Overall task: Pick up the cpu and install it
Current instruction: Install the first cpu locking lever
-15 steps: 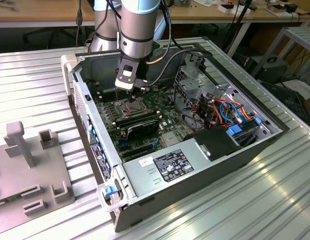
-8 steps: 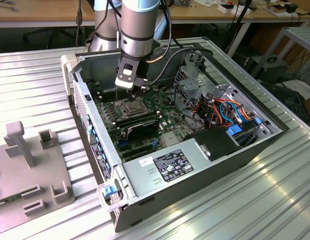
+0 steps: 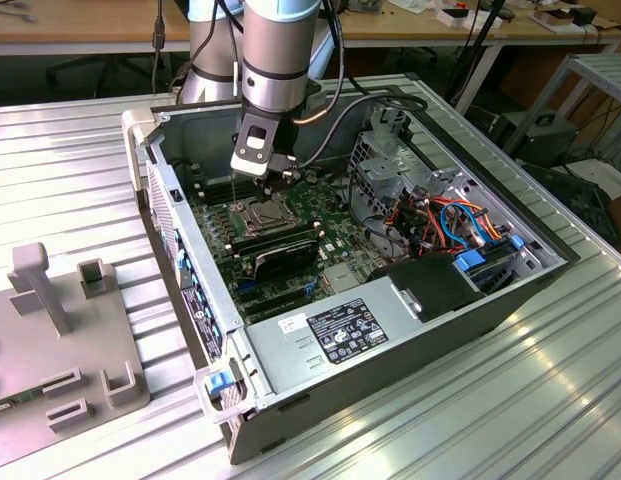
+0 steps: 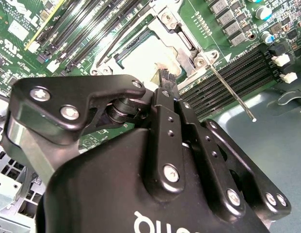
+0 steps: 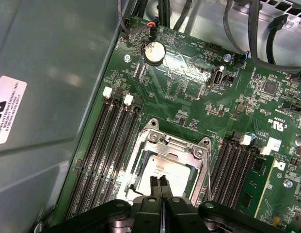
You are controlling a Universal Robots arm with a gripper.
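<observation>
The cpu [image 5: 170, 170] is a small silver-grey square lying flat inside the socket frame [image 5: 151, 138] on the green motherboard [image 5: 189, 102]. In the second wrist view the cpu [image 4: 143, 60] shows pale just beyond the fingertips. My gripper [image 5: 158, 186] hangs directly over the near edge of the chip, its two black fingers pressed together with nothing between them. In the exterior view my gripper [image 3: 278, 186] reaches down into the open computer case, just above the socket [image 3: 262, 211].
Black memory slots [image 5: 104, 150] flank the socket on both sides. A thin metal lever [image 4: 232, 92] sticks out beside the socket. The case wall [image 3: 190, 250], power supply [image 3: 350, 335] and cable bundle [image 3: 440, 220] surround the board. A grey fixture [image 3: 60, 330] stands at the exterior view's left.
</observation>
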